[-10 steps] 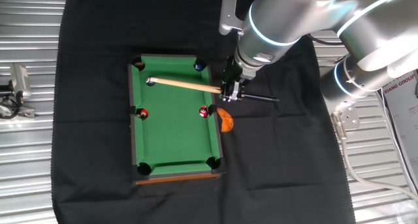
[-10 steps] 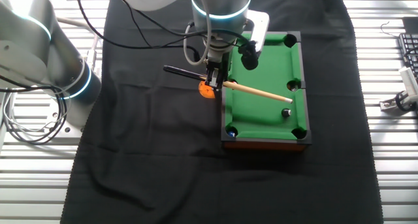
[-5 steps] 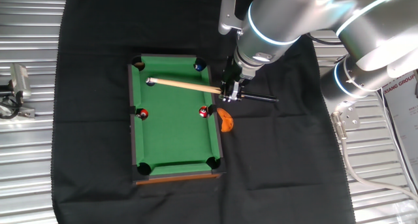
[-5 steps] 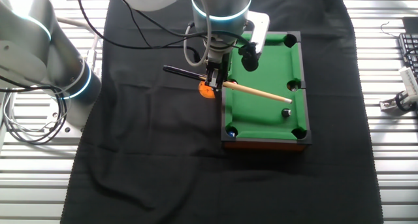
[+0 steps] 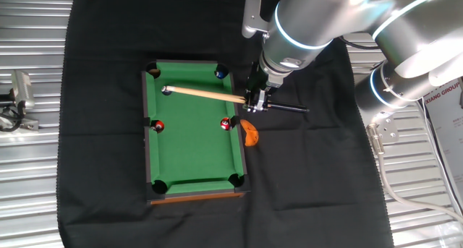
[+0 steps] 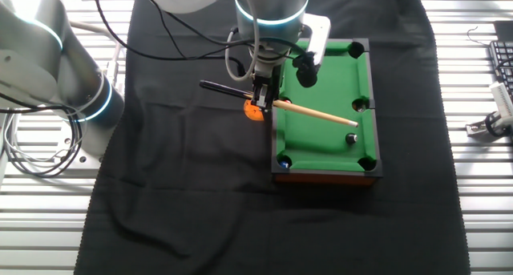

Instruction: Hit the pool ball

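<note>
Fingers (image 5: 255,102) pinched on slender wooden cue (image 5: 206,94); tip by glossy pool ball (image 5: 166,91)

A white sign (image 5: 445,96) at the right edge reads partly "XIANG GROUP".

The pool table (image 5: 192,143) has green felt, a black rim and a brown wooden base edge. The cue (image 5: 206,95) is pale wood at the front with a black butt end. The pool ball (image 6: 351,138) is black with a pale spot. Two balls (image 5: 226,124) are red, and another ball (image 5: 220,74) is dark blue. A black cloth (image 5: 94,118) covers the silver ribbed worktop (image 5: 32,168). An orange object (image 5: 250,133) lies beside the table. The arm (image 5: 318,20) is silver-grey with a glowing light-blue ring.
</note>
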Tool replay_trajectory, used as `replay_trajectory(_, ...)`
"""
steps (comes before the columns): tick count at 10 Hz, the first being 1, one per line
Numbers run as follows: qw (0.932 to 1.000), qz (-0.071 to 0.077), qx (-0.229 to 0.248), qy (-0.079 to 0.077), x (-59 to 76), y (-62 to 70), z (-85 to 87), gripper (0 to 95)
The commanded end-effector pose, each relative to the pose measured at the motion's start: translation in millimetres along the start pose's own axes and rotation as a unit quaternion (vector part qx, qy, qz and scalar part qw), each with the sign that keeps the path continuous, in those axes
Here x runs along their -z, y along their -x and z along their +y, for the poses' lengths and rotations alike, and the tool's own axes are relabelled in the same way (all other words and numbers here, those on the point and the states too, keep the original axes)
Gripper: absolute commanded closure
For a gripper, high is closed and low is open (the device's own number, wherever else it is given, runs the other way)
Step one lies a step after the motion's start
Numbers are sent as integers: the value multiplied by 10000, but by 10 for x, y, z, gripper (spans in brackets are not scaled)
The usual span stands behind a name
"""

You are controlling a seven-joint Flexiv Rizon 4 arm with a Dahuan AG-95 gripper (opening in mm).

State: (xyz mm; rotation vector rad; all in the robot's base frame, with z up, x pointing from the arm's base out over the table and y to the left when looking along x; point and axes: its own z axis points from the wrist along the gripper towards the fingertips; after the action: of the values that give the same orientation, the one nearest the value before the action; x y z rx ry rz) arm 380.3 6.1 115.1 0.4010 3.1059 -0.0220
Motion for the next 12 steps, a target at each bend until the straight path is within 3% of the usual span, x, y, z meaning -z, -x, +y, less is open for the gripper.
replay_trajectory(1, 10000, 16, 2, -15, -5, 7, 5, 950)
replay_trajectory(7, 9999, 16, 161, -21, -5, 7, 5, 950)
replay_trajectory(9, 9995, 143, 268, -53, -5, 7, 5, 950)
replay_trajectory(12, 9983, 260, 518, 27, -5, 7, 5, 950)
